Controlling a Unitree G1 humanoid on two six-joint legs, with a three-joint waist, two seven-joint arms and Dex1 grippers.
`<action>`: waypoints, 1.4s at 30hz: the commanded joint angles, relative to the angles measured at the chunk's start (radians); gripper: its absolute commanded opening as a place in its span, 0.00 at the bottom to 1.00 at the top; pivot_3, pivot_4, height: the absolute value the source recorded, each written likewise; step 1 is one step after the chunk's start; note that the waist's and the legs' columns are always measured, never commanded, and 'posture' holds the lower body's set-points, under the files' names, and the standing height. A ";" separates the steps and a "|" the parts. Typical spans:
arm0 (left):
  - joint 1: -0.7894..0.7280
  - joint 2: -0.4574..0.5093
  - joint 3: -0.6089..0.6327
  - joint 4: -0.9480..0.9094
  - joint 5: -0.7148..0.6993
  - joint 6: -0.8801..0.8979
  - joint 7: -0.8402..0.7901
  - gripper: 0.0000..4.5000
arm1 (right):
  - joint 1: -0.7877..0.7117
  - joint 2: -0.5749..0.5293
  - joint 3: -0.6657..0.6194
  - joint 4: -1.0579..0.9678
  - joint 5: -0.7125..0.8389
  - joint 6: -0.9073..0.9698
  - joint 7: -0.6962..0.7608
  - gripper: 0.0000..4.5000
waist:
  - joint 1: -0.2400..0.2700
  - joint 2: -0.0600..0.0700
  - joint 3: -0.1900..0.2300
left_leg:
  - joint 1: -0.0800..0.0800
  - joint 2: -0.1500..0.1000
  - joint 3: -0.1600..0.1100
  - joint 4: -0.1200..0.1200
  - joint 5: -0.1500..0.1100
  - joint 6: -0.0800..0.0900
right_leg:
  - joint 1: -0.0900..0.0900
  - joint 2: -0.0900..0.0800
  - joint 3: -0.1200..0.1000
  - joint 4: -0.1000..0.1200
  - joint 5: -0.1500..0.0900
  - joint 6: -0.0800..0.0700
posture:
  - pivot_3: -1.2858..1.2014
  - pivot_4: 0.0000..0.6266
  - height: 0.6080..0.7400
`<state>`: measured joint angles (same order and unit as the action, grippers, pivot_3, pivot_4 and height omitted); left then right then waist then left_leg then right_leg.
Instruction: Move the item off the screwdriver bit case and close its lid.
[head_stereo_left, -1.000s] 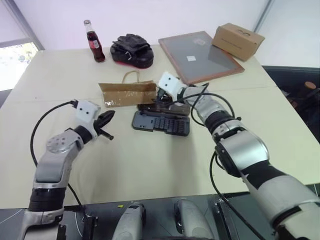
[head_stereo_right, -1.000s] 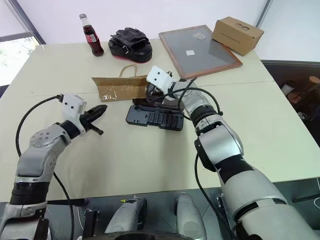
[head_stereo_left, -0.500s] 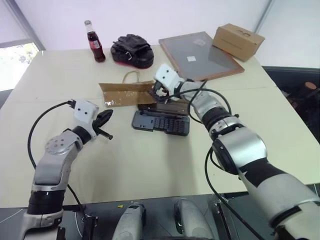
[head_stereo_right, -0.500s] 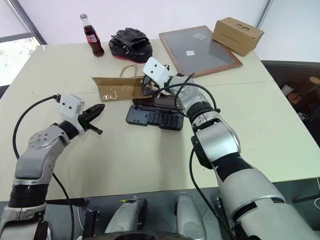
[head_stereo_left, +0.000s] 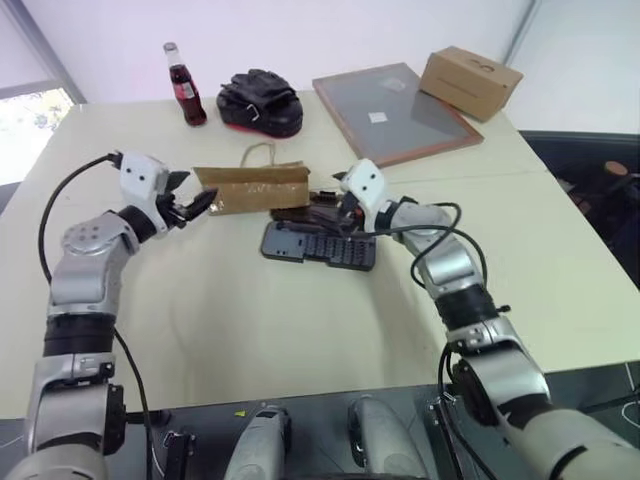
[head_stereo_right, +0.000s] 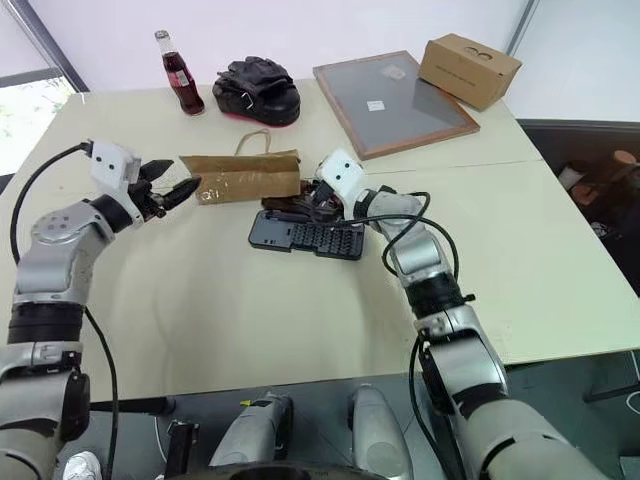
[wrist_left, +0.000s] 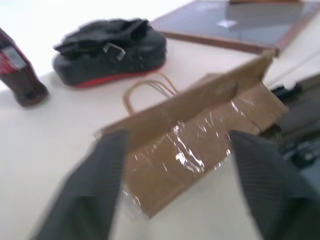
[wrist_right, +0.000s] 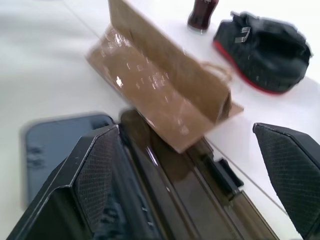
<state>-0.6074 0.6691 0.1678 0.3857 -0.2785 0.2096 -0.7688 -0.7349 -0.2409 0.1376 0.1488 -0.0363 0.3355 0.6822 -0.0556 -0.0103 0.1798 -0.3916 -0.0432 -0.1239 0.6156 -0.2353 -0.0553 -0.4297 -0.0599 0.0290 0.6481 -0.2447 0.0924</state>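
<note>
My left gripper (head_stereo_left: 197, 205) hung in the left half of the head view, level with the middle of the table (head_stereo_left: 250, 310), and its two black fingers (wrist_left: 95, 195) stood spread wide, gripping nothing. Just right of its tips was the kraft paper bag (head_stereo_left: 255, 187), a little above the centre of the frame. The bag appeared to stand on its long edge, its twisted handles (head_stereo_left: 262, 152) pointing toward the top of the picture. In my left wrist view the bag (wrist_left: 200, 145) sat between my parted fingers, farther out, and I could not tell whether they touched it.

My right gripper (head_stereo_left: 338, 205) was near the centre of the frame, just right of the bag's right end, and its fingers (wrist_right: 95, 175) were also spread apart with nothing between them. Below the bag and touching its lower right corner lay the screwdriver bit case (head_stereo_left: 320, 246), dark grey, its rows of bits uncovered. The smoky-brown lid (wrist_right: 175, 185) lay open, flat on the table along the case's upper edge, and the bag's right end (wrist_right: 220, 107) rested over or right against it; I could not tell which.

Along the top of the frame stood a cola bottle (head_stereo_left: 180, 70) at upper left, a black and red pouch (head_stereo_left: 258, 100) beside it, a wood-framed grey board (head_stereo_left: 395, 110) right of centre, and a cardboard box (head_stereo_left: 470, 80) at upper right.
</note>
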 joint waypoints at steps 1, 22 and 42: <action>-0.090 0.049 -0.001 0.135 0.034 -0.095 -0.063 1.00 | 0.026 -0.008 -0.031 -0.169 0.029 0.114 -0.044 1.00 | 0.006 0.000 0.000 | 0.000 0.000 0.000 0.000 0.000 0.000 | 0.000 0.000 0.000 0.000 0.000 0.000 | 0.52 0.24 1.00; -0.507 -0.067 -0.102 0.877 0.278 -0.425 0.002 1.00 | 0.088 -0.016 -0.035 -0.342 0.057 0.245 -0.188 1.00 | 0.002 -0.001 0.000 | 0.000 -0.001 0.000 0.002 0.000 0.000 | 0.001 0.000 -0.001 0.001 0.000 0.000 | 0.52 0.24 1.00; -0.525 -0.133 -0.120 0.925 0.378 -0.445 0.111 1.00 | 0.096 -0.042 -0.035 -0.383 0.071 0.274 -0.226 1.00 | 0.010 -0.001 0.000 | 0.000 -0.002 0.000 0.002 0.000 0.000 | 0.001 0.000 -0.001 0.001 0.000 0.000 | 0.52 0.24 1.00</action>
<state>-1.0979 0.5288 0.0489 1.3153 0.0964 -0.2139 -0.6694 -0.6314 -0.2810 0.1140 -0.1752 0.0236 0.6080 0.4646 -0.0453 -0.0118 0.1795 -0.3919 -0.0452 -0.1240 0.6172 -0.2351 -0.0550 -0.4291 -0.0603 0.0278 0.6490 -0.2447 0.0928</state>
